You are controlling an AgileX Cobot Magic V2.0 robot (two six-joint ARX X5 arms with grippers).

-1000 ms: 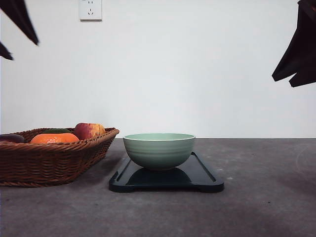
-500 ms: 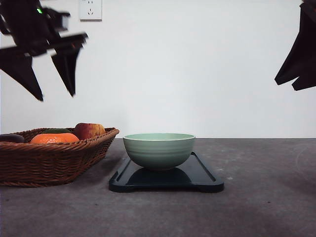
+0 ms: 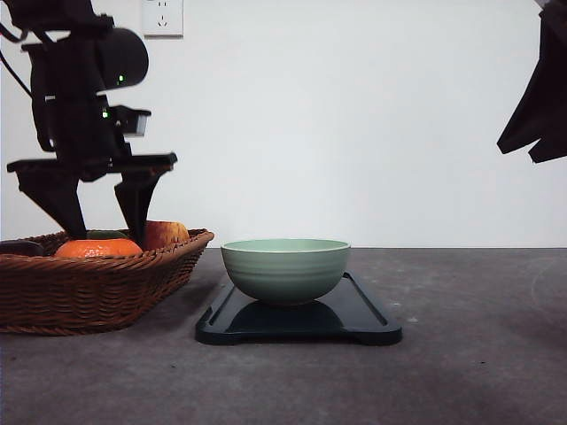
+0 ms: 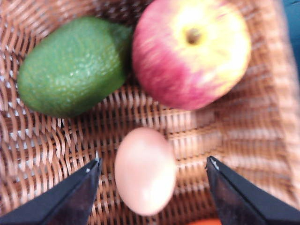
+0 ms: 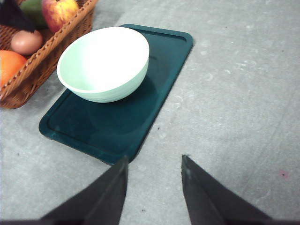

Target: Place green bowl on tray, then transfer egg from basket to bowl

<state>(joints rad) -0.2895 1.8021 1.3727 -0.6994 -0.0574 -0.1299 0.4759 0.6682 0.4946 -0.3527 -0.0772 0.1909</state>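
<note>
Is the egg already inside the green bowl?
No, the egg lies in the basket between the open left gripper fingers; the green bowl is empty.

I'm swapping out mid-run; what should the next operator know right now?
Left gripper: open, above the wide brown wicker basket, fingers either side of the pale egg, not closed on it.
Right gripper: open, empty, raised off to the right.
Done: pale sage-green round bowl sits on the glossy dark rectangular tray.
Left: grasp the egg, lift it, put it in the bowl.
</note>
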